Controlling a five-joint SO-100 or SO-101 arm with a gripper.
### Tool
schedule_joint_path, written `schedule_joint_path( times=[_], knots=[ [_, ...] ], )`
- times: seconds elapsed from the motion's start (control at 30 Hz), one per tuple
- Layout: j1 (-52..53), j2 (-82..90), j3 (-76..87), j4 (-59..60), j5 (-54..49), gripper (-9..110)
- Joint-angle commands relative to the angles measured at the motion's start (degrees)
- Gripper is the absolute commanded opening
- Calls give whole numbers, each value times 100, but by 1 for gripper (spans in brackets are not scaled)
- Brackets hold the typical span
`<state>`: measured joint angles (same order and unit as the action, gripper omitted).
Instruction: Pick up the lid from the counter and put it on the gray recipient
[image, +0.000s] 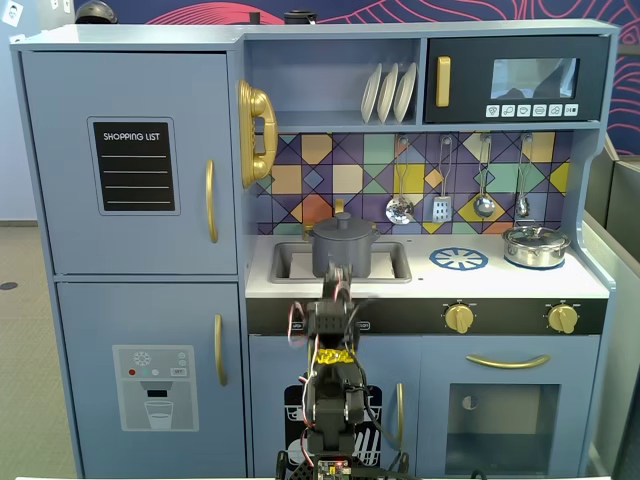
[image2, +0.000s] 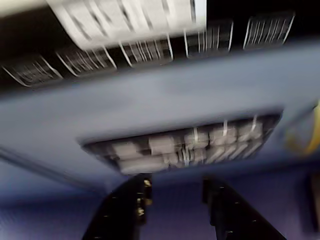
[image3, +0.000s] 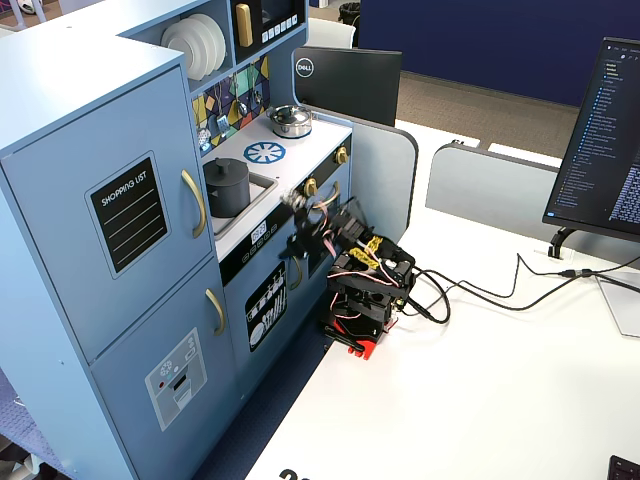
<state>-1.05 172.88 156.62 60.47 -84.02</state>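
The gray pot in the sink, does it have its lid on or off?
On. The gray pot in the sink wears its lid, whose knob pokes up in a fixed view. The other fixed view shows it closed too.

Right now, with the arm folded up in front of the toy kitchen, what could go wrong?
1. The lid sits on the gray pot in the sink. I can't tell whether it is seated flat, so a knock might shift it.
2. Loose wires on the arm hang near the counter front and could snag.
3. The wrist view is blurred. It shows the open, empty claw and a smeared kitchen front, so guidance from it looks unreliable.
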Motion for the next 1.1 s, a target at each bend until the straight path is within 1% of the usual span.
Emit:
schedule_joint_path(
  times=[0.0, 0.07, 0.1, 0.17, 0.2, 0.23, 0.27, 0.33, 0.47, 0.53, 0.6, 0.8, 1.07],
  knots=[
    [-255, 176, 782, -439, 246, 0],
    [-299, 114, 1099, -475, 712, 0],
    [-316, 114, 1230, -396, 712, 0],
    [-325, 334, 1521, -26, 492, 0],
    [-325, 510, 1529, 404, 536, 0],
    [-396, 519, 1529, 589, 817, 0],
    [-431, 527, 1529, 853, 861, 0],
    [-448, 580, 1529, 1450, 501, 0],
    [-378, 914, 1529, 2285, 562, 0],
    [-290, 914, 1529, 2637, 246, 1],
    [-114, 914, 1529, 2637, 281, 1],
    [-44, 923, 1529, 2716, -264, 1],
    [-44, 923, 1529, 2716, -255, 1]
  ],
)
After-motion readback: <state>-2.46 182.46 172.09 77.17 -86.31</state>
